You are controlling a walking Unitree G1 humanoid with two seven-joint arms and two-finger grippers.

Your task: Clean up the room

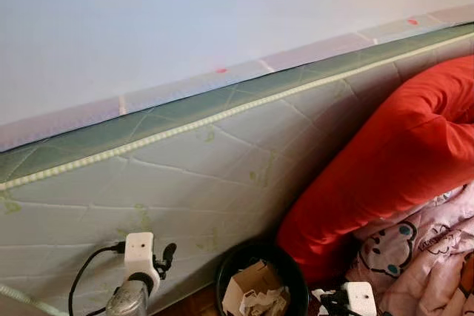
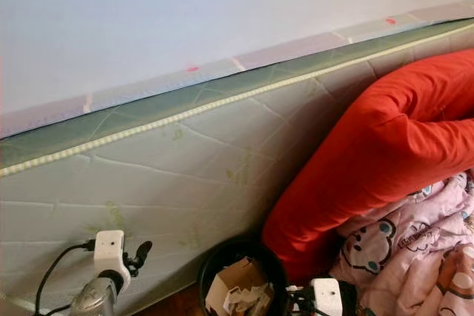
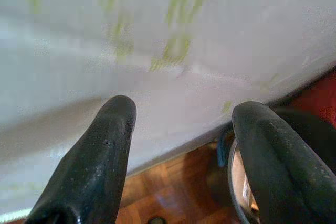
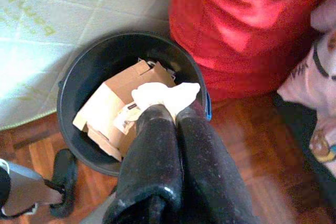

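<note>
We hold our right gripper (image 4: 170, 109) over the rim of the black bin (image 4: 73, 85), and its fingers (image 4: 152, 145) are pressed together on a crumpled white paper wad (image 4: 165, 94) that sticks out just past their tips. The wad hangs above the bin's opening, on the side of the bin nearest the red cushion. Beyond the tips, inside the bin, lie pieces of brown cardboard (image 4: 107, 106) and a small printed scrap, touching one another.

The bin stands on a reddish wooden floor (image 4: 252, 145). Past the fingertips, on the far side of the bin, a quilted white mattress (image 1: 192, 160) with faint green print leans against the pale wall (image 1: 185, 12); its green edge band carries a cream piping. To one side of the fingers a big red cushion (image 4: 236, 19) presses close against the bin's rim, and beside that lies a pink blanket (image 1: 422, 249) printed with cartoon faces.

Our left gripper (image 3: 181, 111) is released, its two fingers (image 3: 102, 150) spread well apart with nothing between them. Ahead of their tips is the mattress face, blurred, with the floor below it, and just beside one finger the curved edge of the bin. In the head view the left gripper (image 1: 164, 255) sits near the mattress, beside the bin.
</note>
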